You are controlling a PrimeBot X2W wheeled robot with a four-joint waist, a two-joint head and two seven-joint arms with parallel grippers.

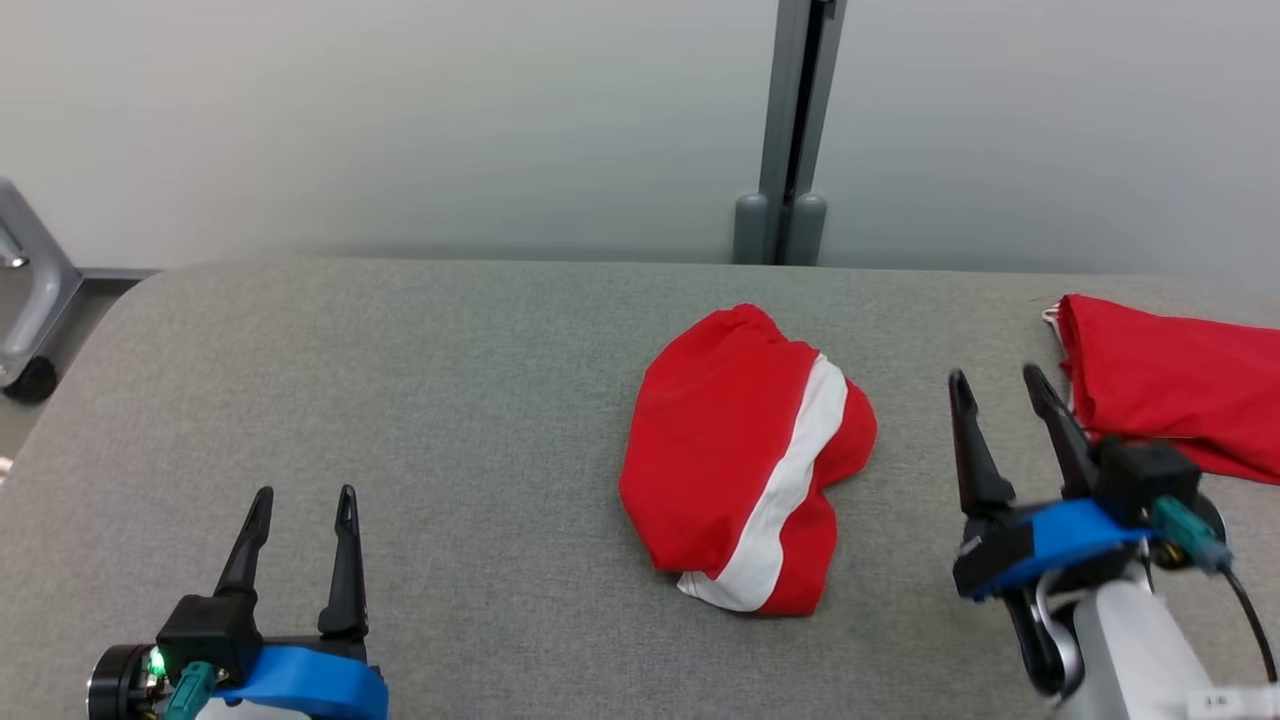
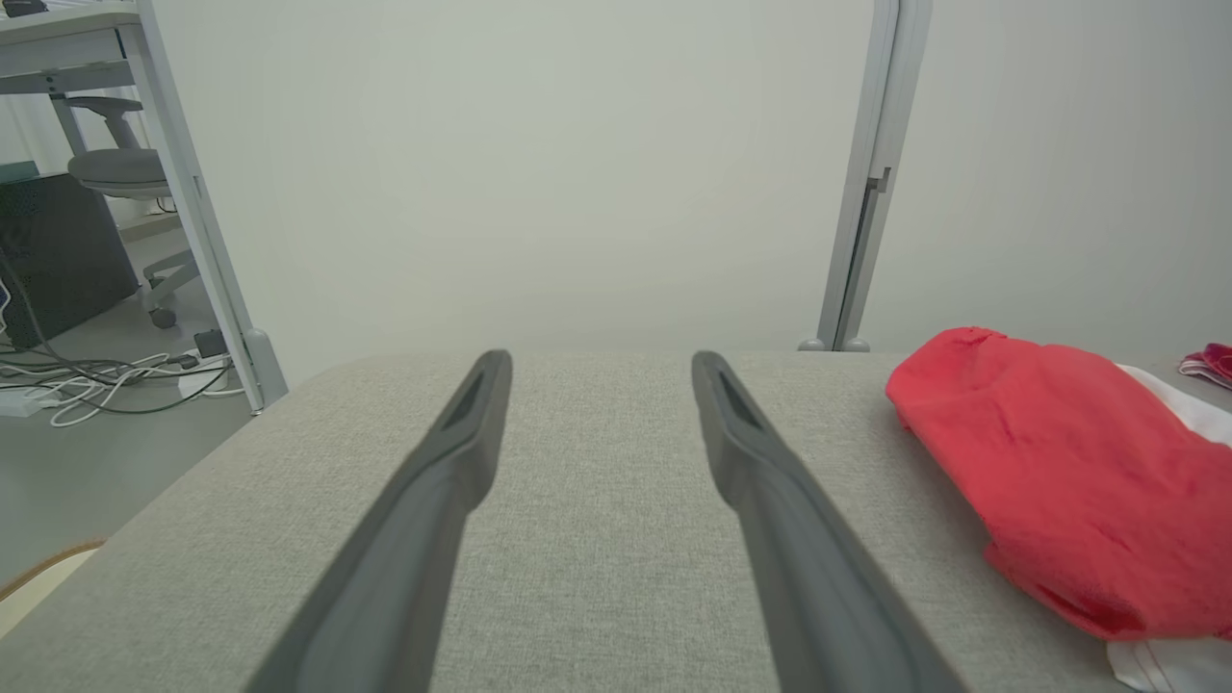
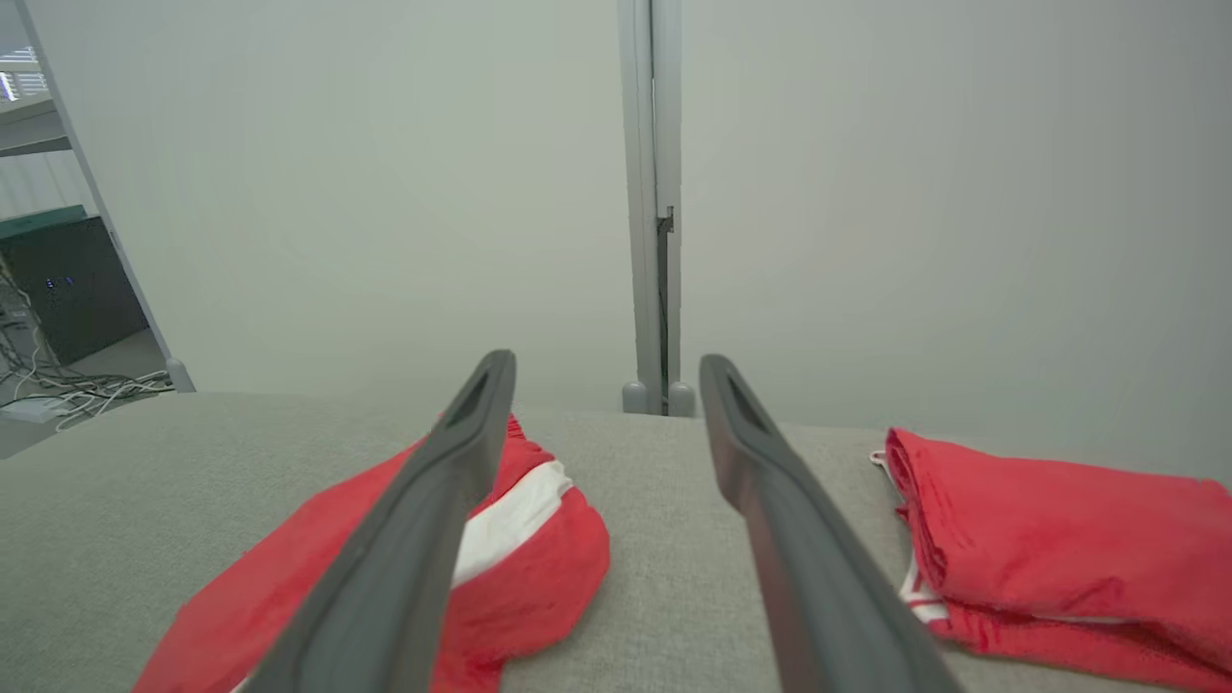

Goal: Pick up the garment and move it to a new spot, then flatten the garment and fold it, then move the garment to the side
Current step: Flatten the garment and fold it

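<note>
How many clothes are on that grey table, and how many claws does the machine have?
Red garments: 2, the crumpled garment with a white stripe and the folded garment at the right edge.
Grippers: 2, the left gripper and the right gripper, both open and empty.
Total: 4.

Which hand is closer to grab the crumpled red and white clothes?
The right hand, probably. It hangs open just beside the crumpled garment, while the left hand sits farther off across the grey surface.

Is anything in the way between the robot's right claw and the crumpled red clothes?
No, nothing visible. Just bare table lies between the right gripper and the crumpled garment. The folded red cloth sits on the gripper's other side.
</note>
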